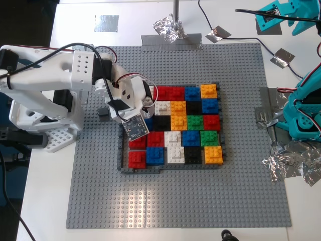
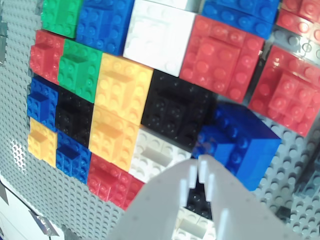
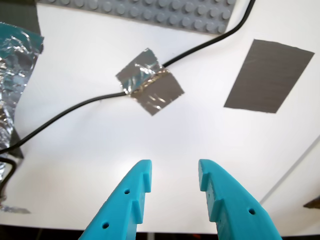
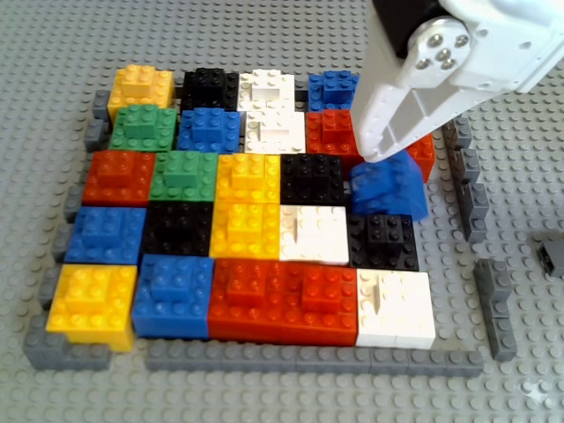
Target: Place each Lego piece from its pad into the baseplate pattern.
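Observation:
The baseplate pattern (image 1: 176, 125) is a mosaic of coloured bricks framed by dark grey strips on the big grey plate (image 1: 175, 201). My second gripper (image 2: 199, 170), on the white arm (image 1: 75, 75), is shut over the pattern's edge at the exterior view's left. Its tips (image 4: 374, 152) touch a tilted blue brick (image 4: 388, 187), which sits crooked between a red and a black brick (image 2: 240, 142). My first gripper (image 3: 175, 170), teal, hangs open and empty over the white table near a grey pad (image 3: 269, 76). It shows at the exterior view's top right (image 1: 278, 17). No loose red Lego piece is in view.
Crumpled foil lumps (image 1: 169, 27) (image 1: 293, 163) lie beside the plate. A black cable (image 3: 75, 107) runs under a foil tape patch (image 3: 150, 88). Another silvery patch (image 1: 106, 22) sits at the exterior view's top left. A teal arm base (image 1: 303, 113) stands at that view's right.

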You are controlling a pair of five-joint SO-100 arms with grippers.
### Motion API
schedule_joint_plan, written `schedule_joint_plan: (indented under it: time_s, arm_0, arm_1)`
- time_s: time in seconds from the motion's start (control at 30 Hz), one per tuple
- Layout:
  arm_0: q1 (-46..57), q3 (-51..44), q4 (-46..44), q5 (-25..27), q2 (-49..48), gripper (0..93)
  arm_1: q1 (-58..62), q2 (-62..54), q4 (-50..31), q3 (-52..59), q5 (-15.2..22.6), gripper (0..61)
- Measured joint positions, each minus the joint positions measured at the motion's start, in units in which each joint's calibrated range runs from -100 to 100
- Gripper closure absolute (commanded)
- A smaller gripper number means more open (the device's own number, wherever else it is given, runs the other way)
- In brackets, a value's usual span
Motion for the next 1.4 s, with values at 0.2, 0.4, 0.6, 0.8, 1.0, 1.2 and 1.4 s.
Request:
schedule_joint_plan:
  time_s: [0.2,0.4,0.6,0.8,1.0,1.2,1.4]
  arm_0:
    - [0.1,0.0,0.0,0.0,0.0,81.5]
    - [0.1,0.0,0.0,0.0,0.0,81.5]
    - [0.1,0.0,0.0,0.0,0.0,81.5]
    - [0.1,0.0,0.0,0.0,0.0,81.5]
    - [0.1,0.0,0.0,0.0,0.0,81.5]
    - [0.1,0.0,0.0,0.0,0.0,81.5]
    - [0.1,0.0,0.0,0.0,0.0,81.5]
  arm_1:
    - [-0.1,0.0,0.0,0.0,0.6,61.2]
    - [-2.1,-0.6,5.5,0.0,0.8,61.2]
    - [-4.7,-2.7,16.3,-0.4,0.9,61.2]
    - [-2.8,-3.4,20.0,0.1,2.5,61.2]
    - [-0.4,-3.4,15.4,4.2,4.6,61.2]
    - [0.4,-3.4,11.2,6.9,5.1,61.2]
    - [0.7,-3.3,8.1,7.0,4.6,61.2]
